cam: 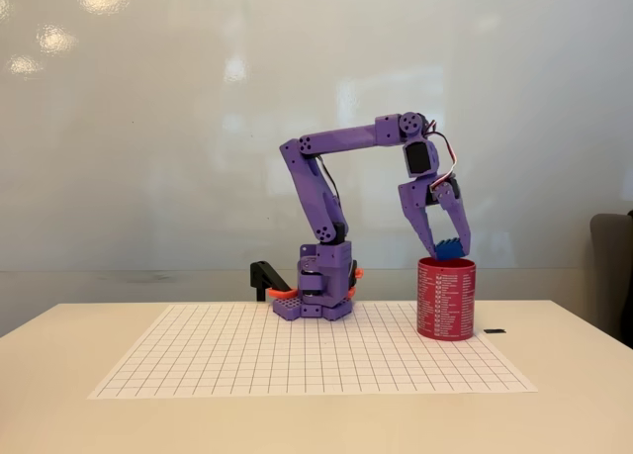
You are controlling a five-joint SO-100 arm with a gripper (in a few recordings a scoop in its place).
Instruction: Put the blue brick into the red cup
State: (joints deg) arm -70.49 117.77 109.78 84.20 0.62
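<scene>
1. Nearest the camera, a white gridded mat (297,360) lies flat on the pale table (59,414), reaching back toward the robot's base.
2. Red cup (446,298): upright at the right far corner of the mat, mouth open upward, rows of white print around its wall.
3. Purple arm (326,187): its base stands at the far middle of the mat; the upper link rises, the forearm runs right, and the wrist bends down over the cup.
4. Gripper (450,246): pointing down, its two fingers closed around the blue brick (450,247), which sits between the fingertips.
5. Position of the brick: directly above the cup's mouth, at or just above the rim; whether its lower edge has passed below the rim cannot be told.
6. Small black object (495,331): on the table just right of the cup, apart from it.
7. Progress, as judged: pickup and carry appear finished; the release remains, since the brick is not yet resting inside the cup.
</scene>
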